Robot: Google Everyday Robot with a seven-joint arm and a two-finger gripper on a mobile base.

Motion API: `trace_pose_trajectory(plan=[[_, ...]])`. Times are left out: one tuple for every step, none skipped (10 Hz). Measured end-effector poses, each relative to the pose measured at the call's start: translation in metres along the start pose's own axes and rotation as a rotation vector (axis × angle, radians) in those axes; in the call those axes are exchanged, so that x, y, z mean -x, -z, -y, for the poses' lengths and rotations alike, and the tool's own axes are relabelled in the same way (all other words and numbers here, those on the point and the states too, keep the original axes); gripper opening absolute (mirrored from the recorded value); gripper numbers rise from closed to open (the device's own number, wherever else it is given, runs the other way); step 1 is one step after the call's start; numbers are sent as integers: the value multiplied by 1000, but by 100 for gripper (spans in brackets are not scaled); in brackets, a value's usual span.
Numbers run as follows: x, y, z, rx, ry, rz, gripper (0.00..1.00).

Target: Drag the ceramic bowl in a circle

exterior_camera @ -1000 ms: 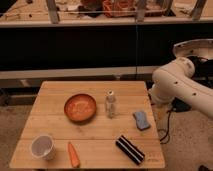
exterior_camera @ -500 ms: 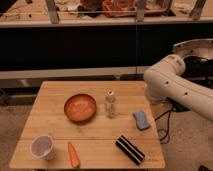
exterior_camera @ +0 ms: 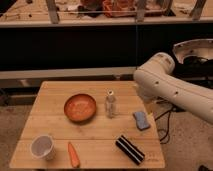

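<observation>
The ceramic bowl (exterior_camera: 80, 107), round, shallow and orange-red with a paler speckled inside, sits on the wooden table (exterior_camera: 55, 92) left of centre, untouched. My white arm (exterior_camera: 162, 82) comes in from the right, its bend hanging over the table's far right corner. My gripper itself is hidden behind that arm, well to the right of the bowl and apart from it. It is open, and every object on the table lies free.
A small clear bottle (exterior_camera: 110, 104) stands just right of the bowl. A blue sponge (exterior_camera: 141, 120) and a black striped bar (exterior_camera: 130, 149) lie at the right. A white cup (exterior_camera: 42, 147) and a carrot (exterior_camera: 73, 154) sit at the front left. Dark shelving runs behind.
The arm has swung left, from beside the table to over its far right corner. The bowl and the other objects have not moved.
</observation>
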Motion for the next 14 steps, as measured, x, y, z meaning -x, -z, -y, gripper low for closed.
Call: trace_pose_trajectory(plan=[[8, 1, 7, -11, 41, 2, 80], [18, 3, 14, -19, 76, 3, 80], [29, 4, 21, -27, 107, 4, 80], [32, 5, 24, -36, 133, 5, 80], [32, 5, 26, -44, 169, 4, 80], [32, 4, 28, -49, 192, 4, 80], [37, 4, 32, -54, 214, 4, 80], [49, 3, 40, -61, 250, 5, 80], [59, 4, 47, -70, 289, 6, 80], [64, 4, 51, -78, 319, 5, 80], [65, 3, 55, -87, 351, 3, 80], [70, 2, 60, -98, 386, 2, 80], [74, 2, 65, -107, 410, 2, 80], [79, 2, 69, -114, 434, 3, 80]])
